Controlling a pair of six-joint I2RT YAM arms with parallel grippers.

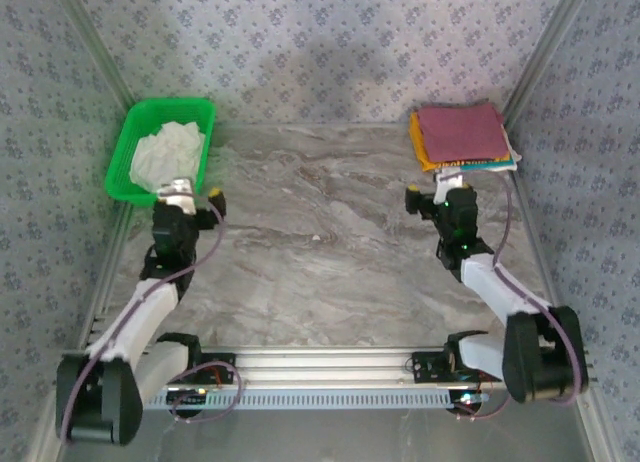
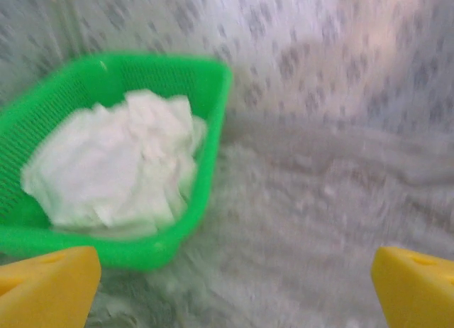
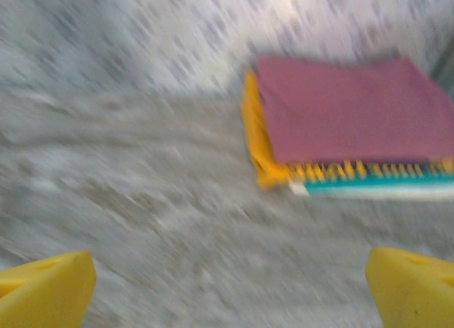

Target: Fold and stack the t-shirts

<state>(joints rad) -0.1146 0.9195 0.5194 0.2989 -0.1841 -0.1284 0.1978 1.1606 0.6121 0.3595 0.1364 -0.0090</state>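
**Crumpled white t-shirt** (image 1: 170,150): a heap with no neck or hem to be told, its long axis slanting from near-left to far-right. It lies in the green basket (image 2: 163,65), just ahead and left of the left gripper (image 2: 230,292), whose fingers are spread wide and empty.

**Folded stack:** the maroon t-shirt (image 3: 347,108) lies flat over the yellow t-shirt (image 3: 255,143) and the teal t-shirt (image 3: 376,188). The stack is ahead and right of the right gripper (image 3: 227,292), its layered edge toward the gripper's fingers, which are also wide apart.

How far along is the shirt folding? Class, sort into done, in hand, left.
Done: the folded stack, maroon on top, far right. In hand: nothing; both sets of jaws open, empty. Left: the crumpled white shirt in the green basket.
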